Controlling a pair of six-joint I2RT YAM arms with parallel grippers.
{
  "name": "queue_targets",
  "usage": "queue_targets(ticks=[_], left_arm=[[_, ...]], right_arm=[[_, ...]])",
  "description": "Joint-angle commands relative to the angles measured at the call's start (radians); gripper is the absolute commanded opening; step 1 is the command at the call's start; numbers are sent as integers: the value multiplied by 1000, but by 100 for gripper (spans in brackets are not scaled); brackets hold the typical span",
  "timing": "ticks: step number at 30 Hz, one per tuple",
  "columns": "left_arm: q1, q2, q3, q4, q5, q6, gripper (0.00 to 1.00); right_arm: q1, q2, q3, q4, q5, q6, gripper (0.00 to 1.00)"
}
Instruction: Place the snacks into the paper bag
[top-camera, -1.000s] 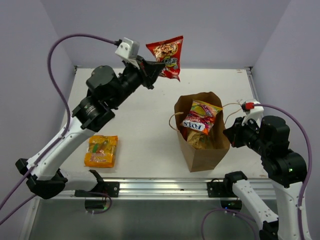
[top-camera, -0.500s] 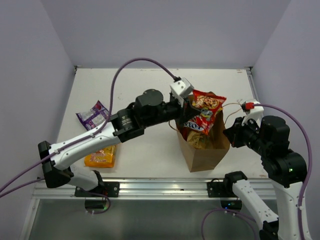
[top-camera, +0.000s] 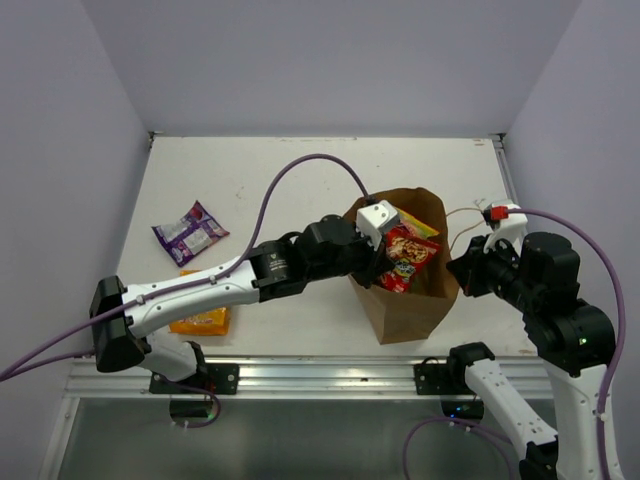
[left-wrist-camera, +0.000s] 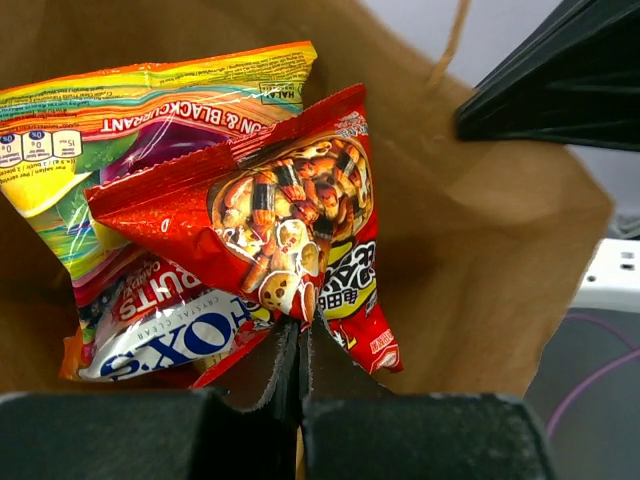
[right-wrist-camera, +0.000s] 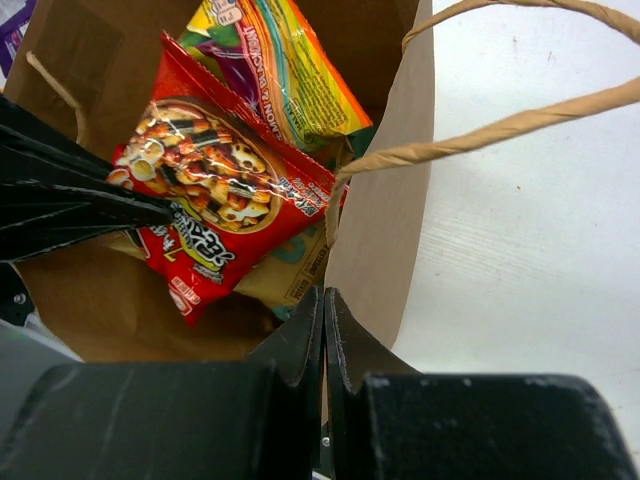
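Red glossy crinkly pkt (left-wrist-camera: 290, 230), snack-mix pic on front, in kraft bag (left-wrist-camera: 470, 250).

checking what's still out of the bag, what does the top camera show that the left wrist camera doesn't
Only the top view: a purple packet and an orange packet lying on the table, outside the paper bag. Only the left wrist view: a white-lettered packet low in the bag. Both: the bag itself, the red packet pinched by the left jaws inside it, and the rainbow packet it overlaps.
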Motion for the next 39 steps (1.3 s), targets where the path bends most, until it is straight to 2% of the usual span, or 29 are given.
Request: queue_targets(ticks=[1, 3, 4, 5, 6, 7, 9, 12, 14, 15, 17, 18, 20, 21, 22, 23, 24, 25, 26, 27, 28, 29, 32, 33, 34, 35, 36, 39], left_arm=[[1, 24, -28, -108, -67, -35, 0], [1, 35, -25, -121, -57, -21, 2], [1, 28, -29, -110, -57, -15, 18], [-2, 16, -31, -74, -57, -6, 27], [-5, 0, -31, -49, -70, 17, 48], [-14, -30, -22, -2, -81, 31, 55], [-21, -55, 10, 22, -128, 71, 62], [-34, -106, 99, 35, -243, 125, 64], [-42, -187, 86, 86, -317, 146, 65], [-42, -219, 57, 98, -437, 148, 68], [-42, -320, 8, 124, -568, 163, 71], [-41, -354, -40, 125, -730, 163, 76], [-25, -428, -72, 45, -861, 113, 84], [10, -458, -87, -18, -838, 66, 85], [164, -477, -109, -117, -780, 18, 86], [259, -498, -145, -121, -636, -13, 86], [363, -529, -232, -113, -567, -15, 86], [545, -534, -271, -103, -505, -19, 86], [623, -526, -307, -99, -442, -25, 86], [701, -484, -363, -99, -322, -32, 85], [826, -457, -389, -96, -281, -45, 85], [864, -431, -422, -77, -256, -59, 85], [926, -351, -537, 11, -306, -73, 85], [937, -312, -561, 17, -316, -78, 88], [959, -292, -568, 28, -323, -81, 89], [966, -273, -577, 32, -337, -82, 97], [975, -253, -578, 39, -336, -82, 100], [1024, -170, -577, 51, -333, -101, 100]], right_arm=[[8, 6, 43, 8, -1, -12, 0], [8, 3, 43, 8, -1, -12, 0], [8, 1, 40, 8, -1, -12, 0], [8, 1, 40, 8, 0, -12, 0], [8, 1, 42, 8, -1, -14, 0], [8, -1, 42, 8, 0, -12, 0], [8, -1, 40, 10, 0, -12, 0], [9, 1, 40, 10, -4, -14, 0], [9, -4, 39, 10, -3, -12, 0], [9, -5, 37, 10, -4, -14, 0], [9, -8, 36, 11, -1, -14, 0], [11, -10, 34, 11, -3, -12, 0], [14, -11, 36, 11, -7, -12, 0], [14, -10, 34, 11, -9, -12, 0], [15, -11, 36, 11, -9, -12, 0], [16, -10, 36, 13, -13, -12, 0], [16, -11, 34, 14, -15, -12, 0], [17, -11, 34, 16, -17, -12, 0], [19, -11, 33, 16, -20, -12, 0], [17, -10, 31, 18, -21, -14, 0], [17, -13, 30, 18, -21, -14, 0], [19, -13, 30, 18, -20, -12, 0], [22, -20, 33, 13, -10, -15, 0], [23, -24, 33, 13, -9, -15, 0], [25, -25, 30, 11, -4, -14, 0], [28, -28, 31, 11, -3, -14, 0], [29, -28, 30, 13, -1, -15, 0], [34, -27, 28, 13, -1, -15, 0]])
